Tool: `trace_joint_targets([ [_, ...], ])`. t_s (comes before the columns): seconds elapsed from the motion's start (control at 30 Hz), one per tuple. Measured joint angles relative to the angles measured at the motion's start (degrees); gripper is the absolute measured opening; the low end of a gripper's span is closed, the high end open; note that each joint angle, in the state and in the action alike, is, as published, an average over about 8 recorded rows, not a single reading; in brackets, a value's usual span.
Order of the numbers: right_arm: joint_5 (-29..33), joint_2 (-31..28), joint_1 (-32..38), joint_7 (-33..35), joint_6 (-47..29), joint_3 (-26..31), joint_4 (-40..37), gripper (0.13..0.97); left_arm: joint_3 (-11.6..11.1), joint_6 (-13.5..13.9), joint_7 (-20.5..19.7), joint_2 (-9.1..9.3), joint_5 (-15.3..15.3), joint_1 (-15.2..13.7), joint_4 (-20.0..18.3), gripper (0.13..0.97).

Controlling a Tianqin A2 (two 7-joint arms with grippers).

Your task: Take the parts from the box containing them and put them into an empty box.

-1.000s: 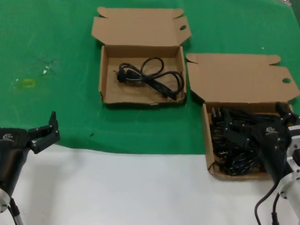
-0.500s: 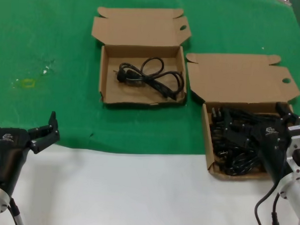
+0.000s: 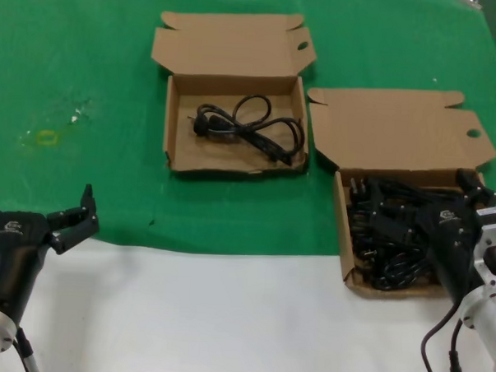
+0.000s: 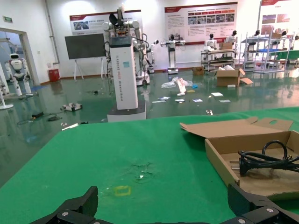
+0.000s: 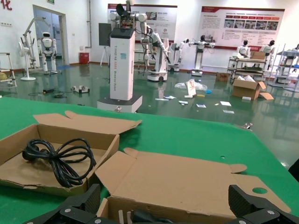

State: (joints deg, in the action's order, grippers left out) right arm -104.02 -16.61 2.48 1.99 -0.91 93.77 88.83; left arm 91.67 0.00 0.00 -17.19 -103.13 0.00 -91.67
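The near right cardboard box [image 3: 342, 231] holds a heap of several black power cords [image 3: 385, 241]; its lid [image 3: 399, 131] lies open behind it. My right gripper [image 3: 428, 202] is open and hovers just above this heap, holding nothing. In the right wrist view its fingers [image 5: 92, 198] straddle the box's back wall, with the lid [image 5: 177, 177] beyond. The far box [image 3: 171, 133] is open and holds one coiled black cord [image 3: 251, 124]. It also shows in the left wrist view [image 4: 222, 158]. My left gripper [image 3: 35, 195] is open and empty at the front left.
The boxes sit on a green mat [image 3: 89, 55] that ends at a white table strip [image 3: 209, 316] in front. A small yellow mark [image 3: 46, 138] and scuffs are on the mat's left. The two boxes nearly touch at their corners.
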Motion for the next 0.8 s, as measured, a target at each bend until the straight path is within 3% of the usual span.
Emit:
trace_joint_targets([
  [0.8,0.0,0.0,0.0,0.0,0.0,0.0,0.0,0.966,0.0,0.0,0.0,0.0,0.0,0.0,0.0,0.966],
])
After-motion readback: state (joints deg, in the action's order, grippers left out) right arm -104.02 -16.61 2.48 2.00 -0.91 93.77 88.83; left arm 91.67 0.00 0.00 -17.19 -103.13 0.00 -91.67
